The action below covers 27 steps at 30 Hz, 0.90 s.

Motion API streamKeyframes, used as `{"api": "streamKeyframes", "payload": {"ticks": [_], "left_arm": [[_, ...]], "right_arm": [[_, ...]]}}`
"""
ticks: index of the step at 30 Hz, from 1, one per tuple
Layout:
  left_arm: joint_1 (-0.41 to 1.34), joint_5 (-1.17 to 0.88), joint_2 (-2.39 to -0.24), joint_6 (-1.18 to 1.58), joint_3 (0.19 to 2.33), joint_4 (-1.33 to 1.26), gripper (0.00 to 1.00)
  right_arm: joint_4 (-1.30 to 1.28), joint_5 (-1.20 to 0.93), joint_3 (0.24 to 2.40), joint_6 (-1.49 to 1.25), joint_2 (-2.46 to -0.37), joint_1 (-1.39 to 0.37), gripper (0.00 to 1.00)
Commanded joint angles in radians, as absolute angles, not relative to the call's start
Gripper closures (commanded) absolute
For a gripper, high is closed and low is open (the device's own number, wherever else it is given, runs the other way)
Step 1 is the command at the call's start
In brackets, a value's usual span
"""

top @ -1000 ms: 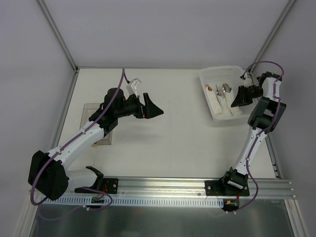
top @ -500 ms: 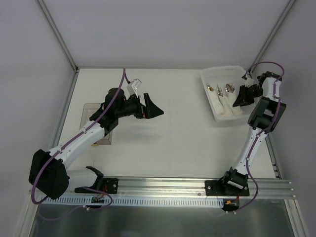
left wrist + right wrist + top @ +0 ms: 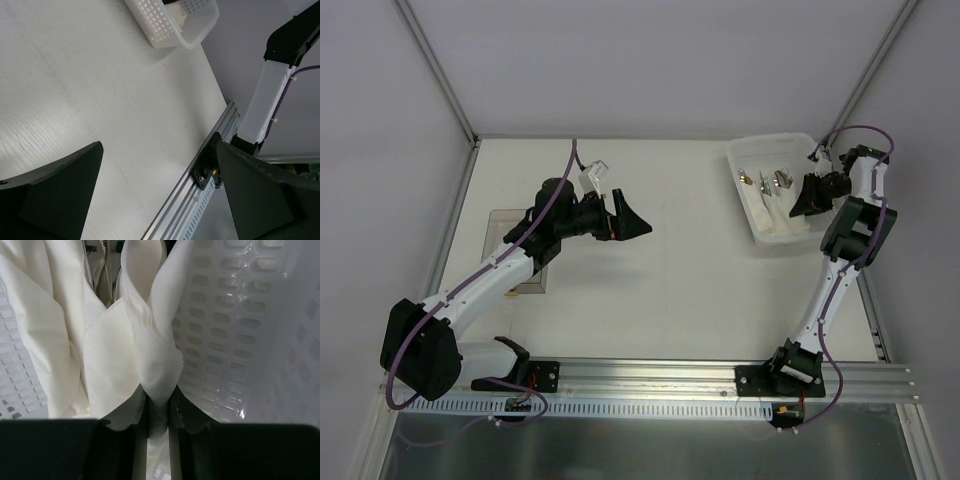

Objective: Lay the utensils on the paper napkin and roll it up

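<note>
The tabletop (image 3: 670,280) is off-white with a faint grain. At its far right corner the basket (image 3: 770,138) is white, its walls a grid of small rectangular holes. Inside, the paper napkin (image 3: 115,355) is creamy white and the utensils (image 3: 780,180) are shiny silver. The left hand (image 3: 638,226) and right hand (image 3: 800,205) are black, and the cables (image 3: 571,152) are purple.

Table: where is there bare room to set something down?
The widest bare stretch of table lies between the left gripper and the basket, down to the rail. The basket is crowded: napkin, cutlery, right gripper.
</note>
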<state>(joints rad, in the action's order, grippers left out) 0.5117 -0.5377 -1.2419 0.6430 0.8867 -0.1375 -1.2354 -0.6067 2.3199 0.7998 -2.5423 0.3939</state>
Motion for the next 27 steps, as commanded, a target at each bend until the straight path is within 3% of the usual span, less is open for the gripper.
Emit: {"api": "streamKeyframes", "payload": {"ticks": [1,12,16,23,27], "left_arm": [[0.515,-0.537,-1.243,0.632,0.907,-0.156,0.01],[0.506,-0.551,-1.258,0.632,0.911,-0.156,0.01],[0.503,-0.555,-1.258,0.630,0.911,-0.156,0.01],[0.495,-0.563,-1.253,0.627,0.908,-0.156,0.01],[0.494,-0.565,-1.247,0.627,0.905,-0.156,0.01]], "right_arm": [[-1.313,-0.676,2.364,0.824,-2.554,0.384,1.00],[-1.335,-0.647,2.384,0.781,-2.577,0.361,0.98],[-1.335,-0.629,2.387,0.767,-2.579,0.357,0.91],[-1.307,-0.531,2.381,0.747,-2.576,0.353,0.62],[-1.299,-0.512,2.378,0.747,-2.573,0.347,0.61]]}}
